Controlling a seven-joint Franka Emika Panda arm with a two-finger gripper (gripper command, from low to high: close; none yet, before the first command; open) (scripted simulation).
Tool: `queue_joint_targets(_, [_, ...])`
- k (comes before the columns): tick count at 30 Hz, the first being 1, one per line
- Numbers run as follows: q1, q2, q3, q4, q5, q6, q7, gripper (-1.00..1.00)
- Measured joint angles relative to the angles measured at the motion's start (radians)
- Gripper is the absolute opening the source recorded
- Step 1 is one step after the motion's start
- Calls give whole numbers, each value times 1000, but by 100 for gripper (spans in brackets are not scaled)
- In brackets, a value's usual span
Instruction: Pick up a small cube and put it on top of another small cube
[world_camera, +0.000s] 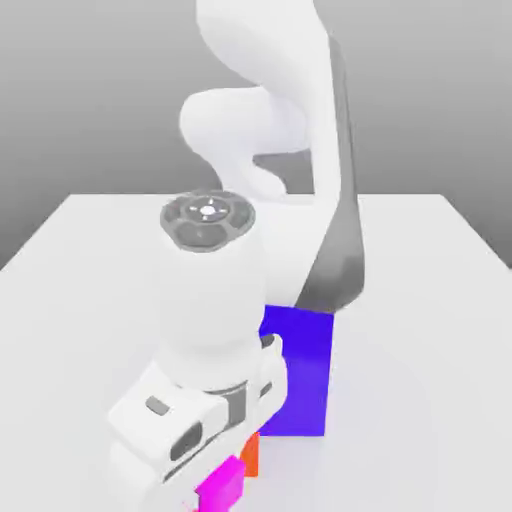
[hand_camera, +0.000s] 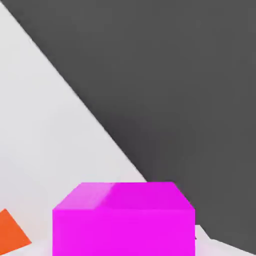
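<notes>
The small magenta-pink cube sits at the bottom edge of the exterior view, right under my white hand. In the hand view the same cube looms very close, its top face and one side showing. My gripper is down at the cube and shut on it; the arm and hand hide the fingers themselves. The other small cube, the one this cube goes onto, is out of view.
A big blue-purple cube stands just behind the hand, toward the exterior view's right. A small orange-red cube sits beside the pink one, also seen as an orange corner. The white table stretches out on both sides in the exterior view.
</notes>
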Motion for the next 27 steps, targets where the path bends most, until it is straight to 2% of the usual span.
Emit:
queue_joint_targets(12, [-55, -150, 1, -45, -108, -68, -386, -100])
queue_joint_targets(27, [-162, -351, -41, -318, -122, 31, -969, -100])
